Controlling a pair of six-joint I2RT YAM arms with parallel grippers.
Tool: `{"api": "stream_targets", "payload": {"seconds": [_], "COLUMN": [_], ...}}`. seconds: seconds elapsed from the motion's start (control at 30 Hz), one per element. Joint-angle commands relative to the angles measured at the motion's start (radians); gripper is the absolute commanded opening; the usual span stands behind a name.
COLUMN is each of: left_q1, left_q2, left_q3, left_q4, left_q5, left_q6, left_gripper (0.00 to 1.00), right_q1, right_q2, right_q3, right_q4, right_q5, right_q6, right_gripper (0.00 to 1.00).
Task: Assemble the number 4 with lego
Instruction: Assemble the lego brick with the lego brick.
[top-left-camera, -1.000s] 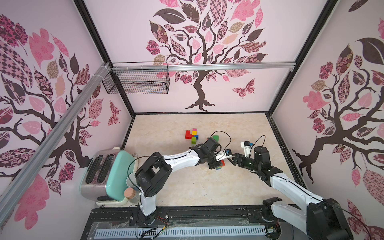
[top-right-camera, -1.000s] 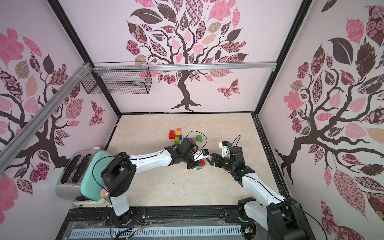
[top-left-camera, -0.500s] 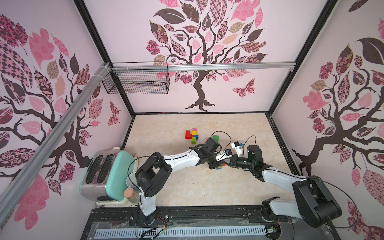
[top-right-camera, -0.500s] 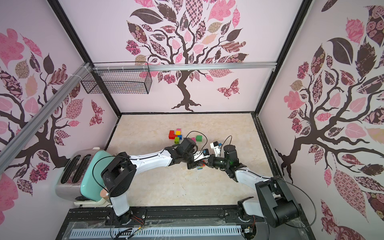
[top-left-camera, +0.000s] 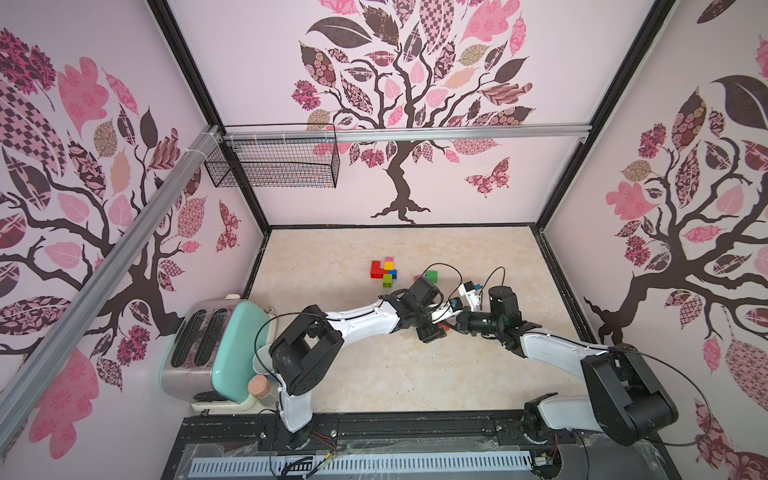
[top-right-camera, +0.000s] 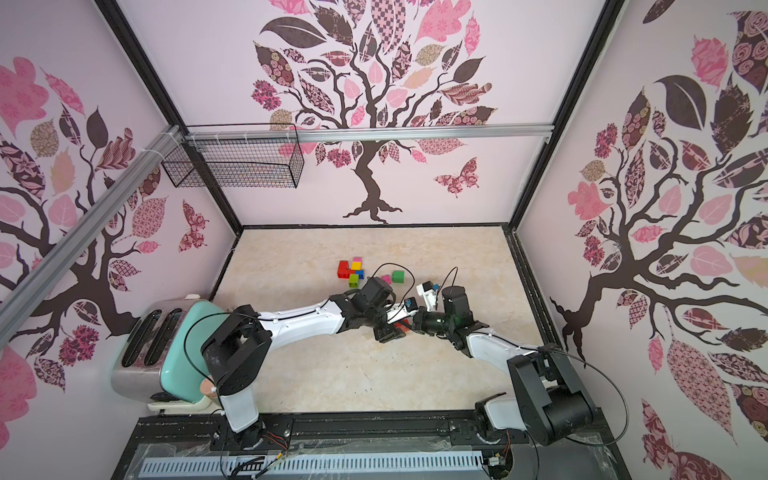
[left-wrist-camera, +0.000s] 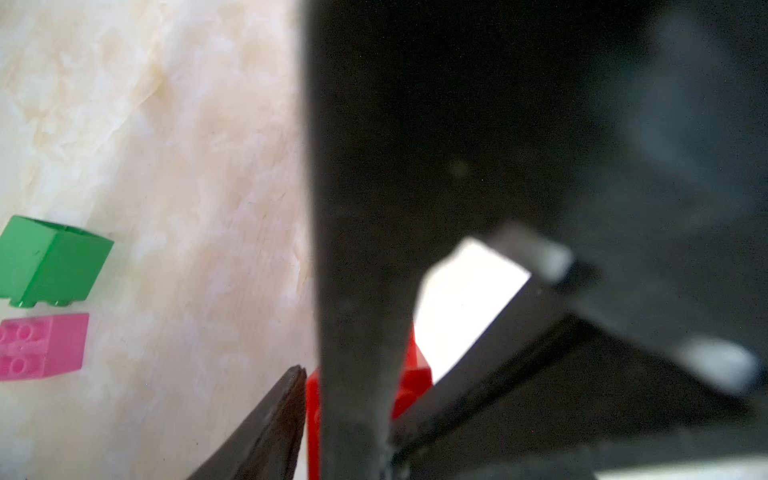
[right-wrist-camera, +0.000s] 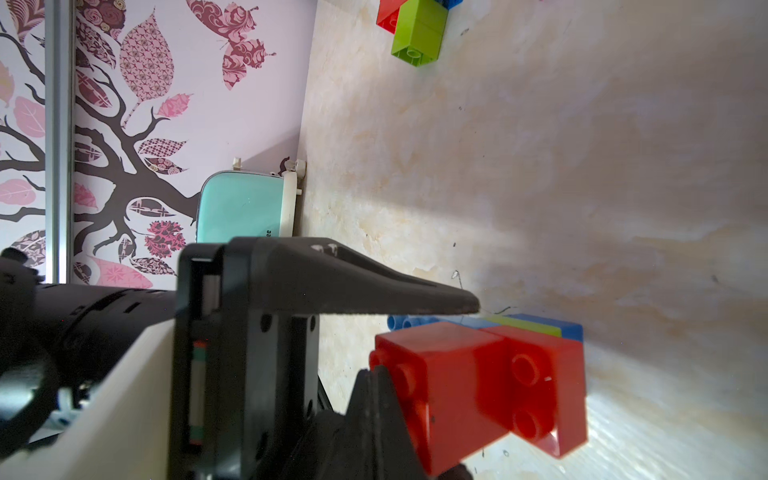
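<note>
Right gripper (top-left-camera: 451, 326), clamped shut on the red-blue-lime lego cluster (right-wrist-camera: 478, 374) just 3 o'clock of mid-floor: hold firm, draw straight out of left gripper's (top-left-camera: 434, 326) parted jaws, keep studs level toward built bricks (top-left-camera: 384, 270) at 11 o'clock.

The walls (top-left-camera: 249, 62) are light pink, with big brown trees and pink leaves on them. The floor (top-left-camera: 332, 257) is pale and looks like stone. A wire basket (top-left-camera: 274, 166) hangs from a shiny metal bar (top-left-camera: 457, 134). A green toaster (top-left-camera: 216, 353) sits by one wall, with maybe a cork-topped jar (top-left-camera: 259, 386) beside it.
</note>
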Motion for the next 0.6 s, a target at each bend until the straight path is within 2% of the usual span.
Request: {"api": "stream_targets", "payload": {"seconds": [0.0, 0.2, 0.23, 0.27, 0.43, 0.57], "left_q1": [-0.004, 0.014, 0.016, 0.017, 0.012, 0.012], "left_q2": [-0.094, -0.219, -0.239, -0.256, -0.299, -0.311], "left_q3": [-0.048, -0.17, -0.19, -0.209, -0.245, -0.281], "left_q4": [0.047, 0.176, 0.212, 0.237, 0.261, 0.28], "left_q5": [-0.017, -0.069, -0.091, -0.125, -0.329, -0.371], "left_q6": [-0.058, -0.197, -0.235, -0.273, -0.408, -0.428], "left_gripper": [0.72, 0.84, 0.95, 0.98, 0.98, 0.98], "right_q1": [0.003, 0.003, 0.003, 0.003, 0.003, 0.003], "right_q2": [0.047, 0.035, 0.029, 0.023, -0.021, -0.053], "right_q3": [-0.029, -0.023, -0.023, -0.023, -0.019, -0.029], "right_q4": [-0.191, -0.212, -0.214, -0.218, -0.25, -0.266], "right_q5": [0.125, 0.141, 0.141, 0.145, 0.16, 0.188], "right_q6": [-0.039, -0.056, -0.061, -0.063, -0.083, -0.098], "right_gripper": [0.0, 0.0, 0.0, 0.0, 0.0, 0.0]}}
